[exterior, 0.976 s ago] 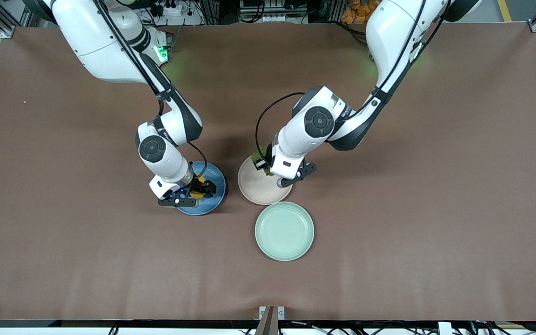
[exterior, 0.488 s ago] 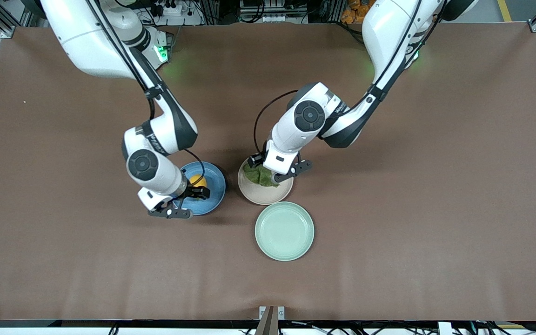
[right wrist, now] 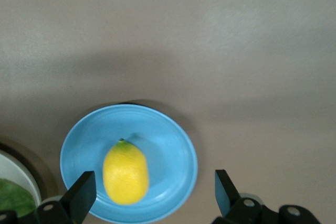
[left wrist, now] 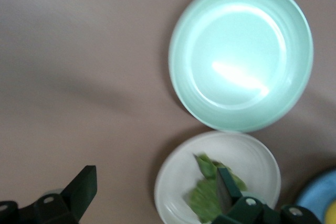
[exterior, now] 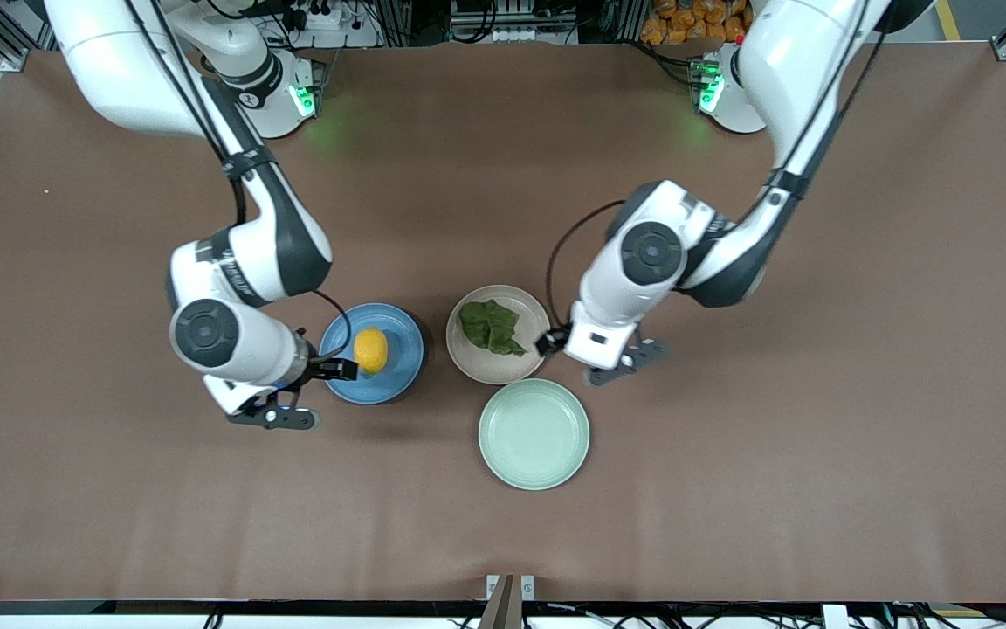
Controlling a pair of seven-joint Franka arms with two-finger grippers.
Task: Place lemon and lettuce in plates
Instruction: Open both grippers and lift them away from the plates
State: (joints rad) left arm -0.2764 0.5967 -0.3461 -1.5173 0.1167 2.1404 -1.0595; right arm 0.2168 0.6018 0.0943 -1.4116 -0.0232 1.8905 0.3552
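Both tools are now seen drawn back from the plates over which they hung half a second ago. The right tool (exterior: 309, 393) is held over the brown tabletop (exterior: 817, 437) at the blue plate's (exterior: 403, 371) edge, on the side toward the right arm's end, with its fingers (right wrist: 79, 196) spread apart and nothing between them. The lemon (exterior: 370, 350) is left lying on the blue plate. The left tool (exterior: 595, 360) is held over the tabletop beside the beige-pink plate (exterior: 477, 367), its fingers (left wrist: 83, 188) also spread and nothing gripped. The lettuce (exterior: 491, 326) is laid flat in that plate. A mint-green plate (exterior: 534, 433) is set nearer to the front camera, just beside the beige-pink one.
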